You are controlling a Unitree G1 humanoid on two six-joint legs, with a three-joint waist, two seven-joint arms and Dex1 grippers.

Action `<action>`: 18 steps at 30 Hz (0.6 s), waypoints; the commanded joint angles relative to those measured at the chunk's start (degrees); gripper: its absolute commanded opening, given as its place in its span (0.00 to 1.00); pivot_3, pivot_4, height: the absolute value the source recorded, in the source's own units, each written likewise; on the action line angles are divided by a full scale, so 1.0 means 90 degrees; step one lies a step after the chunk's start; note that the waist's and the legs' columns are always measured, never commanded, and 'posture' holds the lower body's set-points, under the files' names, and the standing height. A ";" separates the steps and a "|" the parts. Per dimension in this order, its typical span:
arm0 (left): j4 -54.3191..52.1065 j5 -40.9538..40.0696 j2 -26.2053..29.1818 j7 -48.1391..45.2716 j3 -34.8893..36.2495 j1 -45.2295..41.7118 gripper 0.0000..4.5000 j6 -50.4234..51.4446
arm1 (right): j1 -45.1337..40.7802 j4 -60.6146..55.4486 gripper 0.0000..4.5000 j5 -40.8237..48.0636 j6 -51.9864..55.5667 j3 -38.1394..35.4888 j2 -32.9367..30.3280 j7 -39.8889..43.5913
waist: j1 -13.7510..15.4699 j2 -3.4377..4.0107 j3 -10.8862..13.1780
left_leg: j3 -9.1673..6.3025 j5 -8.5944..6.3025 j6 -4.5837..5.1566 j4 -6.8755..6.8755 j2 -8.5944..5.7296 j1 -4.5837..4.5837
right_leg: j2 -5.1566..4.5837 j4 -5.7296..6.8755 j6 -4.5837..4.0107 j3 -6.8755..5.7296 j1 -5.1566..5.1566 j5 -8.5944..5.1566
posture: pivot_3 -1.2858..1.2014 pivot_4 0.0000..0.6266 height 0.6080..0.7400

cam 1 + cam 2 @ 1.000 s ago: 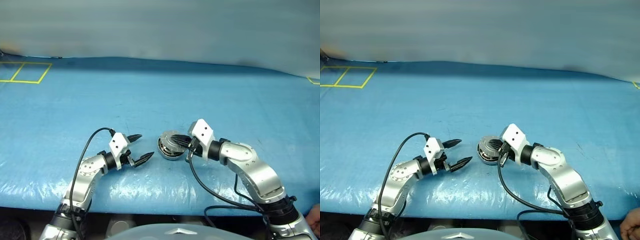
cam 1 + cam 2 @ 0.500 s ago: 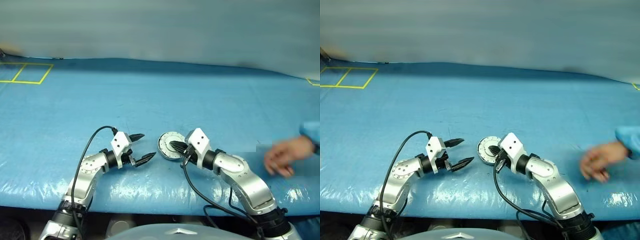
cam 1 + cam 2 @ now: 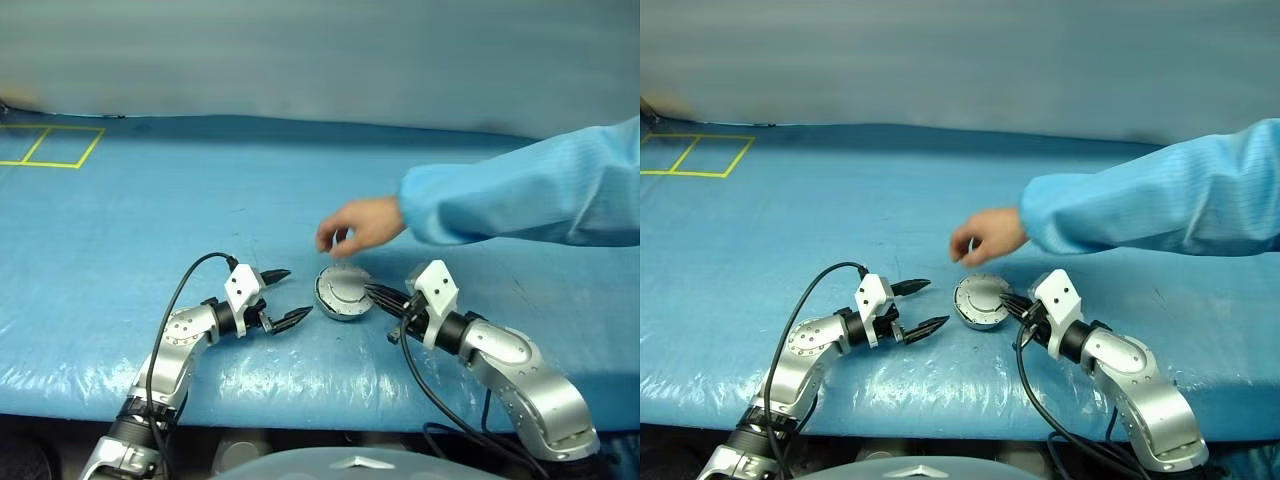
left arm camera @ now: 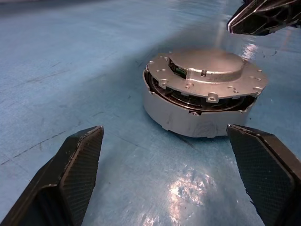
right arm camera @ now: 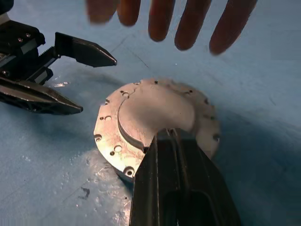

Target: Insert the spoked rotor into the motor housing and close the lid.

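The right gripper (image 3: 372, 292), fingers pinched together on nothing, sits just right of the motor housing (image 4: 188, 117), which rests on the blue table (image 3: 150, 220) with the lid (image 3: 343, 287) on top. The left gripper (image 3: 283, 297) gapes to its left. A person's hand (image 3: 358, 226) hovers beyond.

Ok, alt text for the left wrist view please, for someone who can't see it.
The motor housing sits on a blue table cover with the lid on top, a thin gap showing under the lid's near edge. The left gripper is open, its two black fingers spread in front of the housing without touching it. The right gripper's dark tip shows beyond the housing.
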 commanded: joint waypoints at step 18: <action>-0.0241 -0.0004 -0.0041 -0.0048 -0.0121 -0.0089 1.00 -0.0037 | 0.0469 -0.0441 0.01 -0.0020 -0.0045 -0.0435 -0.0086 -0.0351 | 0.0000 -0.0001 0.0001 | 0.0009 0.0000 0.0000 -0.0001 0.0002 0.0000 | 0.0000 -0.0001 0.0001 0.0006 -0.0004 0.0000 | 0.52 0.24 1.00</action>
